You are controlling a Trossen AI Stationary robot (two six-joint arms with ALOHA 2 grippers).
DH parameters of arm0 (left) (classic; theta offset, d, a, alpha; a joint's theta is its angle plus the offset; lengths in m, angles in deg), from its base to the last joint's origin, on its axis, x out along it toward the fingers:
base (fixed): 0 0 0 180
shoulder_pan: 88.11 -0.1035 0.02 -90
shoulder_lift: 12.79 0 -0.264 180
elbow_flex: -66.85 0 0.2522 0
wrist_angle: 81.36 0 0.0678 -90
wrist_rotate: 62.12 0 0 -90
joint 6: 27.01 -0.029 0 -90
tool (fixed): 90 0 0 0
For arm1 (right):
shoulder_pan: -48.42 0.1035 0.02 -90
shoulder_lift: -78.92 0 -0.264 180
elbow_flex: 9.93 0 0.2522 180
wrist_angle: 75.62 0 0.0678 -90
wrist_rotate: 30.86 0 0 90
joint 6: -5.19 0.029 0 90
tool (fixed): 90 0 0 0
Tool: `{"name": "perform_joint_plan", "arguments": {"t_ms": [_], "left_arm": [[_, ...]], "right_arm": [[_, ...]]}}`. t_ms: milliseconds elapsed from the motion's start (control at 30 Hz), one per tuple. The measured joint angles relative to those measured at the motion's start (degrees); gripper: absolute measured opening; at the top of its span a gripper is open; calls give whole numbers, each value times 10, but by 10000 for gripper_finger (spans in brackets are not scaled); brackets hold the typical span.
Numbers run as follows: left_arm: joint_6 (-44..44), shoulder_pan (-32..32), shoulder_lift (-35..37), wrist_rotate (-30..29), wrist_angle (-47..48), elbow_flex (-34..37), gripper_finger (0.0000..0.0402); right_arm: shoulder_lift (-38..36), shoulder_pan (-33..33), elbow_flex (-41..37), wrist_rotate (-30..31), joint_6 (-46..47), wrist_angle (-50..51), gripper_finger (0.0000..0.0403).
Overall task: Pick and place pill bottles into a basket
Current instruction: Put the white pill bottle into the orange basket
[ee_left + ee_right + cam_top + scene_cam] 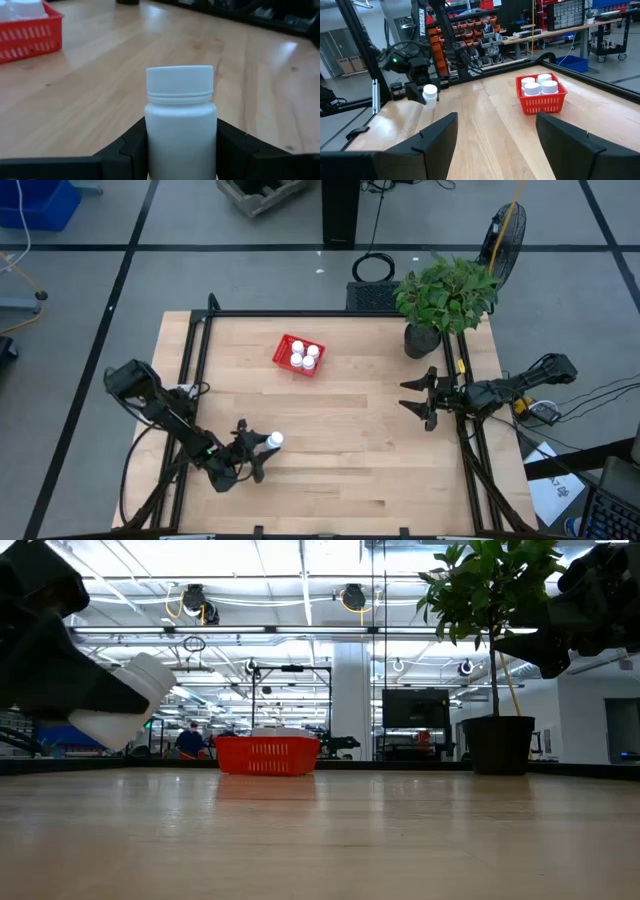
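Observation:
My left gripper [254, 450] is shut on a white pill bottle [272, 441] near the table's front left, lifted above the wood. In the low view the bottle [125, 705] is tilted, cap end up. The red basket [287, 344] stands toward the far middle of the table on its base, with several white bottles [303, 356] upright inside. It also shows in the right wrist view [542, 102]. My right gripper [421, 397] is open and empty at the table's right side, near the plant pot. My left gripper pinches the bottle's body [181, 135] below the cap, between its two fingers [131, 147], one on each side. The cap end [180, 80] sticks out beyond the fingertips. The bottle is lifted clear of the table and tilted, cap upward.
A potted green plant [445, 295] in a black pot [421, 340] stands at the far right corner. Black frame rails [195, 355] run along the table's left, far and right edges. Bare wood [340, 440] lies between the held bottle and the basket.

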Motion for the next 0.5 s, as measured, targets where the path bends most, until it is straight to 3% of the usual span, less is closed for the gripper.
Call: {"name": "perform_joint_plan", "arguments": {"t_ms": [200, 500], "left_arm": [[-27, -2, -35, -13, -63, 12, 176], [14, -24, -40, 71, -50, 12, 176]], "right_arm": [[0, 0, 0, 0, 0, 0, 260], [0, 0, 0, 0, 0, 0, 259]]}}
